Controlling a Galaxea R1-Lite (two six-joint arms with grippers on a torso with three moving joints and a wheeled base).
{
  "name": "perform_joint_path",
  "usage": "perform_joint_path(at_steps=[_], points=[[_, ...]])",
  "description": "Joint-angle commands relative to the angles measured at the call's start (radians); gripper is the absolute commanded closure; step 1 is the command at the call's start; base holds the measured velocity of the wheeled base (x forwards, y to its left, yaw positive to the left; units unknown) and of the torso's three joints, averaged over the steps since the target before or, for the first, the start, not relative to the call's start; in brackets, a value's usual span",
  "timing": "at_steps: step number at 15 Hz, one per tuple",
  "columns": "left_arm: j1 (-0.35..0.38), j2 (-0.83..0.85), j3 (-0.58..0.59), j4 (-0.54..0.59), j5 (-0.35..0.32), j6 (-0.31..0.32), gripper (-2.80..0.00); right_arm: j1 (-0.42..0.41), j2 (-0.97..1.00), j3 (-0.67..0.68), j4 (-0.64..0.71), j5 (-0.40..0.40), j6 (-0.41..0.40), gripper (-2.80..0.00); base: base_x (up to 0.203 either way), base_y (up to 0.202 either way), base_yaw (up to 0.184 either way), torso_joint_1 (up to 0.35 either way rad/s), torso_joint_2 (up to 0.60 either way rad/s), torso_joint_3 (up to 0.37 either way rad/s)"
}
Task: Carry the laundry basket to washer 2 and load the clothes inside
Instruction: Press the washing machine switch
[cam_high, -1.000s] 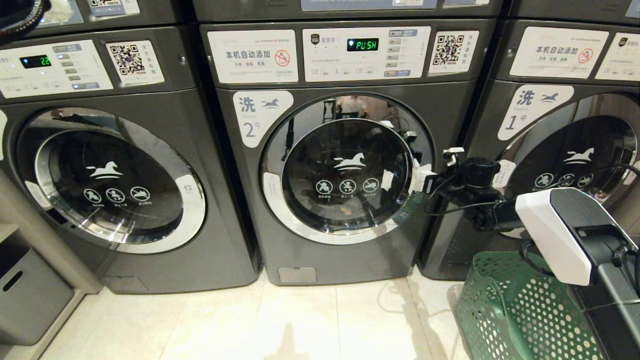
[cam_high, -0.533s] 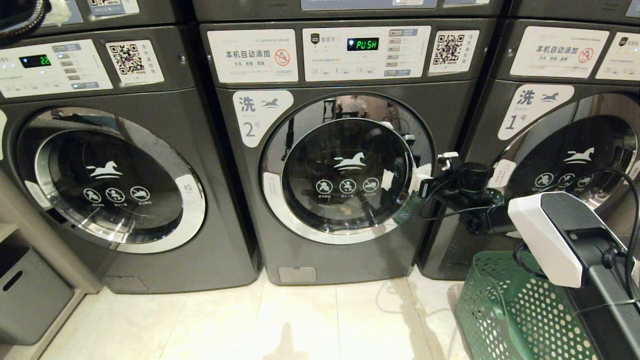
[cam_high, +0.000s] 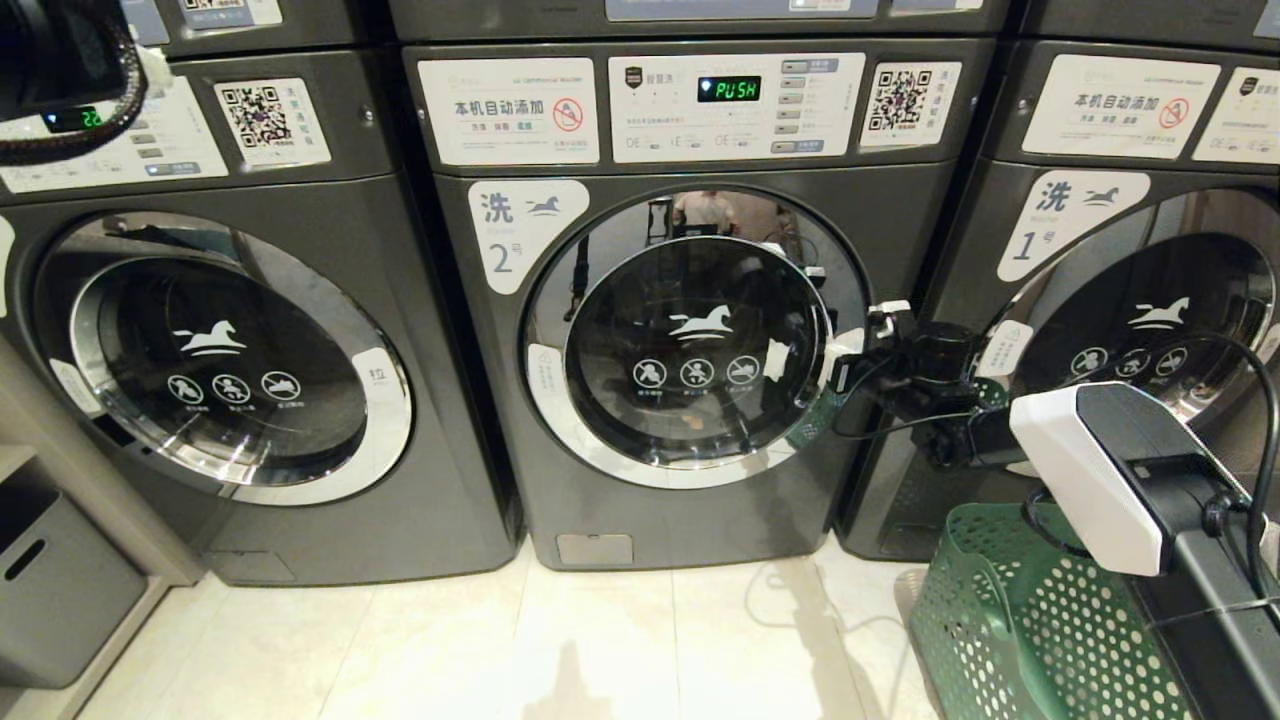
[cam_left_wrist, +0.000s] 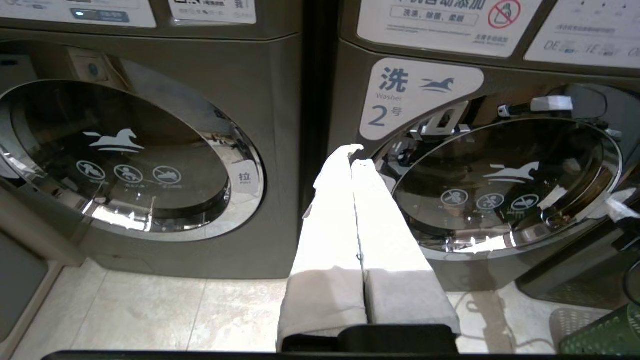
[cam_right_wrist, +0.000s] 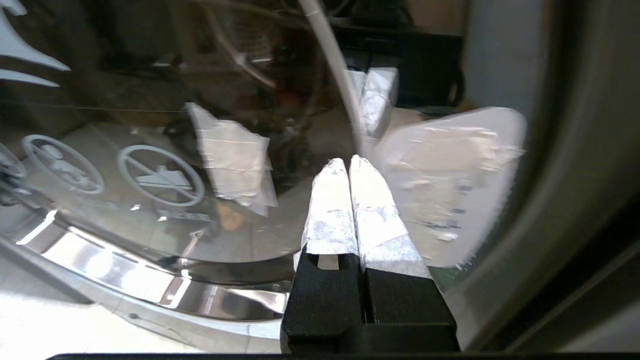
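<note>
Washer 2 (cam_high: 690, 330) stands in the middle with its round glass door (cam_high: 695, 350) closed and its display reading PUSH. My right gripper (cam_high: 838, 365) is shut and empty, its taped fingertips (cam_right_wrist: 332, 175) at the door's right rim beside a white sticker (cam_right_wrist: 450, 185). The green perforated laundry basket (cam_high: 1010, 620) sits on the floor at the lower right, under my right arm. The clothes are hidden. My left gripper (cam_left_wrist: 352, 155) is shut and empty, held up and pointing at the gap between washer 2 (cam_left_wrist: 395, 100) and the machine to its left.
A running washer (cam_high: 220, 350) stands on the left and washer 1 (cam_high: 1130, 300) on the right. A grey bin (cam_high: 50, 590) sits at the far left. Pale floor tiles (cam_high: 600, 650) lie in front of washer 2. A basket corner (cam_left_wrist: 600, 340) shows in the left wrist view.
My right gripper has shifted a little left, closer to the door's right rim. My left arm has come further into the top left of the head view.
</note>
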Motion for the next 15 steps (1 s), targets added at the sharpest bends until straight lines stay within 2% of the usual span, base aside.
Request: perform_joint_path(at_steps=[1, 5, 7, 8, 9, 10, 15], points=[[-0.003, 0.004, 0.018, -0.004, -0.001, -0.002, 0.0, -0.003, -0.015, 0.007, -0.004, 0.002, 0.0, 0.0, 0.0, 0.0, 0.0, 0.0, 0.0, 0.0], [-0.008, -0.005, 0.06, -0.04, 0.002, 0.008, 0.0, -0.002, -0.018, 0.006, -0.003, 0.001, -0.001, 0.0, 0.0, 0.0, 0.0, 0.0, 0.0, 0.0], [-0.007, -0.009, 0.078, -0.03, 0.022, 0.062, 0.0, -0.003, -0.022, 0.006, -0.003, 0.001, -0.001, 0.0, 0.0, 0.0, 0.0, 0.0, 0.0, 0.0], [-0.007, -0.007, 0.088, -0.024, 0.063, 0.107, 0.0, -0.003, -0.022, 0.006, -0.003, 0.001, -0.001, 0.0, 0.0, 0.0, 0.0, 0.0, 0.0, 0.0], [-0.007, -0.002, 0.105, -0.029, 0.108, 0.135, 0.0, -0.004, -0.022, 0.006, -0.003, 0.001, -0.001, 0.0, 0.0, 0.0, 0.0, 0.0, 0.0, 0.0], [-0.007, 0.001, 0.113, -0.027, 0.126, 0.148, 0.0, -0.006, -0.021, 0.006, -0.003, 0.001, -0.001, 0.0, 0.0, 0.0, 0.0, 0.0, 0.0, 0.0], [-0.007, -0.003, 0.104, -0.007, 0.136, 0.15, 0.0, -0.006, -0.024, 0.006, -0.003, 0.001, -0.001, 0.0, 0.0, 0.0, 0.0, 0.001, 0.0, -0.011]])
